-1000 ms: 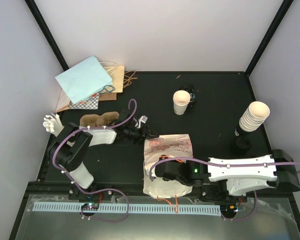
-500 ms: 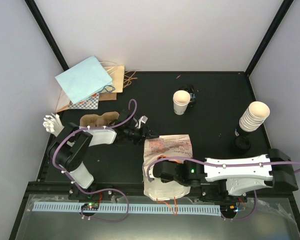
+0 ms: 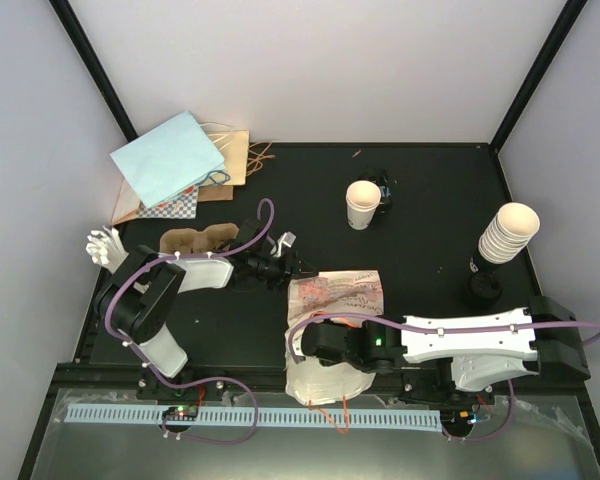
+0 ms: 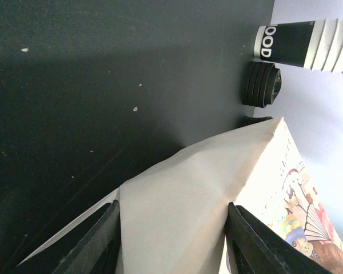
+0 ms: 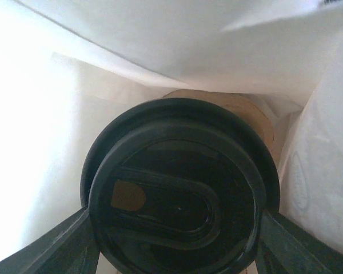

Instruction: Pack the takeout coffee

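Right wrist — coffee cup [image 5: 177, 182] gripped in right end effector [image 5: 176, 220], inside paper bag [image 5: 40, 131] held by left end effector [image 4: 172, 214].

Top view evenly lit and sharp, inside of the bag [image 5: 40, 142] glaring white — black-lidded cup [image 5: 177, 194] close, slightly soft
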